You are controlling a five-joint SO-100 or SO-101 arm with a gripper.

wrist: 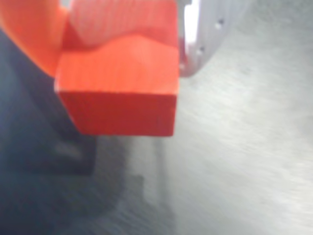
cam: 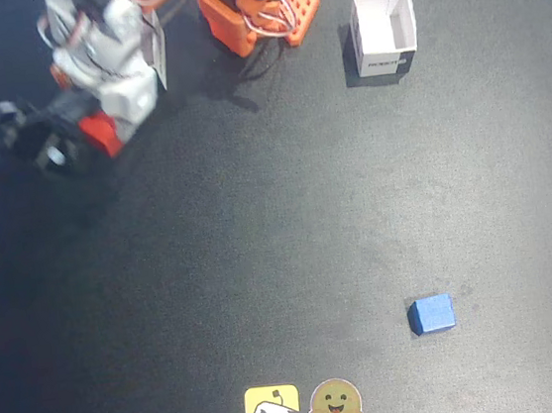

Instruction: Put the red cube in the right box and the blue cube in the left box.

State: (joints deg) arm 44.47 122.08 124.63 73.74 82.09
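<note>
Pinching the red cube (wrist: 117, 93) tight between the two fingers of the gripper (wrist: 122, 49), hanging above the dark mat (cam: 261, 248), with the blue cube (cam: 431, 314) sitting well apart and the white box (cam: 383, 32) also far off.

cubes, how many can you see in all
2: the blue cube lies on the mat, lower right in the fixed view; the red cube sits in the gripper, seen in both views.

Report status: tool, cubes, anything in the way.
Tool shut on red cube, upper left in fixed view. Blue cube loose on mat, lower right. One white box visible, open, nothing blocking it.
</note>
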